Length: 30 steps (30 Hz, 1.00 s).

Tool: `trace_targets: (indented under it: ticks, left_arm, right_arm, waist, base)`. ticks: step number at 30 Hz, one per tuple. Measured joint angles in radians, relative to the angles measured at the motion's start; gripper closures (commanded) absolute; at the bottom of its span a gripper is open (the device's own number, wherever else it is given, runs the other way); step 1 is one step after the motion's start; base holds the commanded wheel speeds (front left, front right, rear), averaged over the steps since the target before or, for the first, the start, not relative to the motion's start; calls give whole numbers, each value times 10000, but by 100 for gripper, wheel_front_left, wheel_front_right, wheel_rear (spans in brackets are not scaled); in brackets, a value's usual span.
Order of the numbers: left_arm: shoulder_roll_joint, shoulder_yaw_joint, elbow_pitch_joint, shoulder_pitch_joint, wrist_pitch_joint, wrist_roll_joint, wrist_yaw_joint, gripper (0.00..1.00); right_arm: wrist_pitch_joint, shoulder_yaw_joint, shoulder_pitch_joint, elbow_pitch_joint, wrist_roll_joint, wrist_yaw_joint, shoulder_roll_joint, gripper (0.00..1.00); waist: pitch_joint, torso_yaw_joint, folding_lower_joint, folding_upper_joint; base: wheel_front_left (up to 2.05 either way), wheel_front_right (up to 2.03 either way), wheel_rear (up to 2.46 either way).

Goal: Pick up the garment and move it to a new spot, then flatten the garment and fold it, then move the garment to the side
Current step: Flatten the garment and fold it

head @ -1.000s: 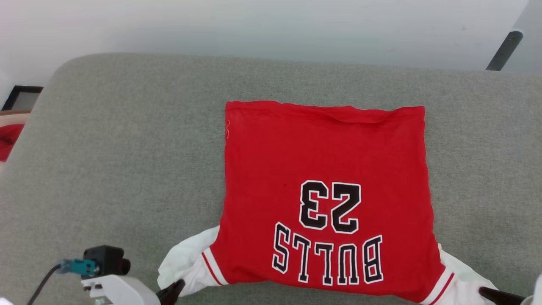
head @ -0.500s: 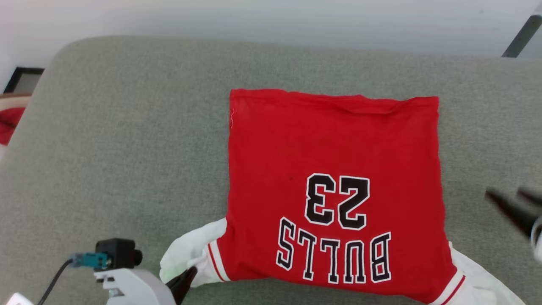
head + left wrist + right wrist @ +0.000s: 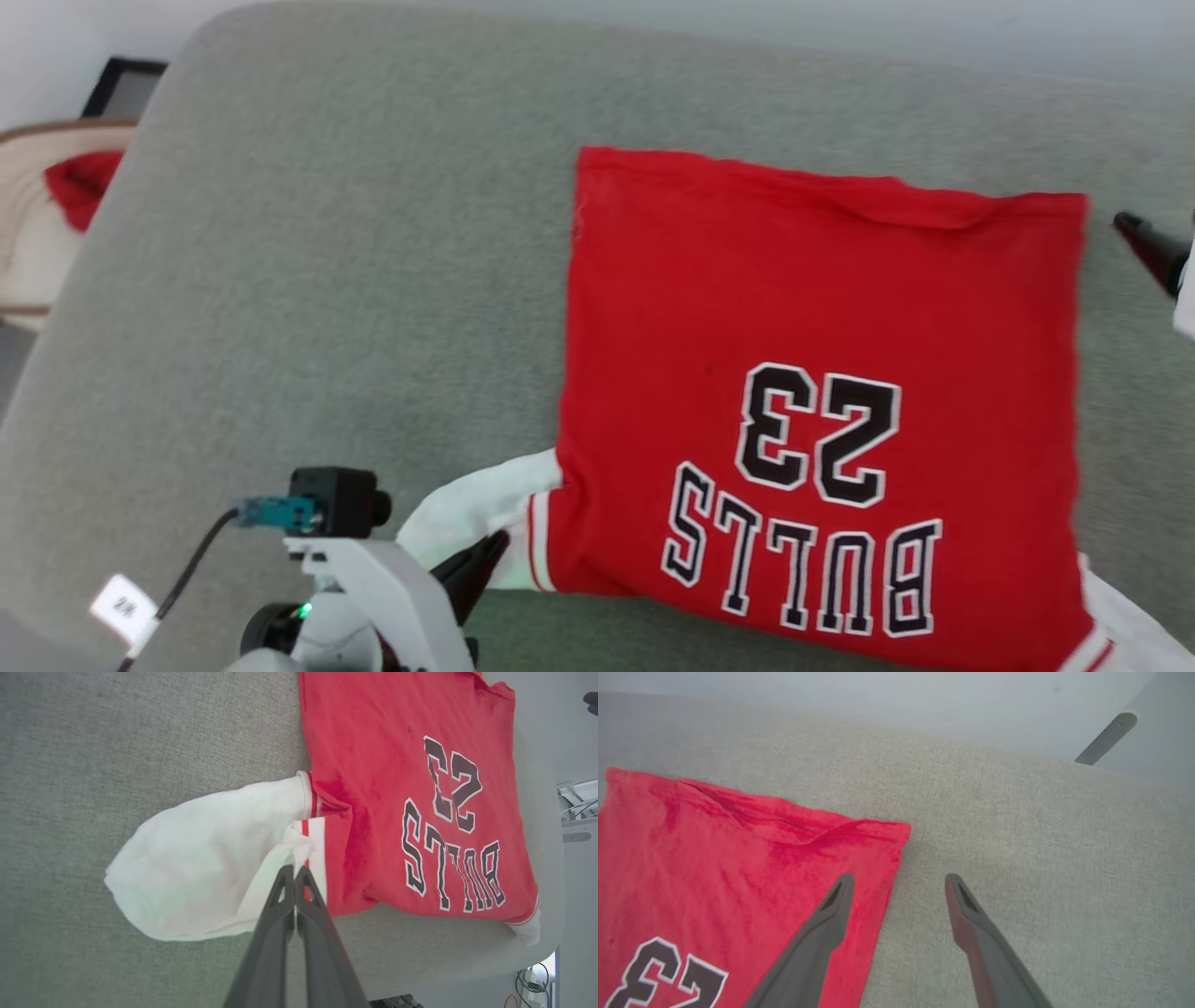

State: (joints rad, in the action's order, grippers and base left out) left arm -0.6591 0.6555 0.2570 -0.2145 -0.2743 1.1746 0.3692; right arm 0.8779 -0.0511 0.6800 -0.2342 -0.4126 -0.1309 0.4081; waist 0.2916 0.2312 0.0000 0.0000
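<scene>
The garment [image 3: 822,308], a red T-shirt with white sleeves, lies print side up on the grey cushion [image 3: 327,280], its "BULLS 23" print upside down to me. My left gripper [image 3: 493,549] is shut on the edge of the garment's left white sleeve [image 3: 201,858], close to the striped trim; in the left wrist view the left gripper [image 3: 294,870] pinches a bunch of that fabric. My right gripper [image 3: 1153,229] stands open at the garment's far right corner. In the right wrist view the right gripper [image 3: 899,882] straddles the garment's [image 3: 714,868] side edge, one finger over red cloth, one over bare cushion.
Off the cushion's far left stands a beige seat or basket [image 3: 28,233] with a red cloth [image 3: 79,182] in it and a dark frame [image 3: 121,84] behind. A grey bar [image 3: 1106,737] leans past the cushion's far right. Bare cushion lies left of the garment.
The head camera has shifted. My right gripper has let go of the right sleeve, opened, and travelled up to the garment's far right corner. The left gripper stays shut on the left sleeve.
</scene>
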Motion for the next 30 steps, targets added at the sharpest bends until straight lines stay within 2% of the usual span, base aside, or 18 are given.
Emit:
trace_targets:
  ticks: [8, 17, 18, 19, 24, 30]
  left_arm:
    - [512, 282, -407, -506, -54, -128, -353, 100]
    - [844, 418, -746, -768, -8, -169, -569, 100]
    - [859, 426, -777, -774, -8, -169, -591, 100]
    - [886, 431, -800, -787, -4, -169, -614, 100]
    - [947, 407, -922, -825, 54, -142, -662, 100]
    - [936, 318, -1041, -816, 128, -98, -698, 100]
  right_arm:
    - [-374, 545, 1556, -2483, 631, 0, 336, 0]
    - [397, 453, 2480, -4320, 1085, 0, 201, 1]
    - [472, 397, 2566, -4412, 1087, 0, 190, 62]
    - [481, 374, 2619, -4470, 1110, 0, 194, 100]
    - [815, 449, 2863, -4723, 1168, 2, 155, 100]
    - [713, 357, 2988, -4876, 1170, -2, -25, 100]
  waist:
    - [559, 687, 0, 0]
    - [1117, 1232, 0, 0]
    - [1154, 1274, 0, 0]
    - [1181, 1311, 0, 0]
    - [1230, 1367, 0, 0]
    - [1135, 1212, 1, 0]
  base:
    - [0, 0, 0]
    - [0, 0, 0]
    - [0, 0, 0]
    - [0, 0, 0]
    - [0, 0, 0]
    - [0, 0, 0]
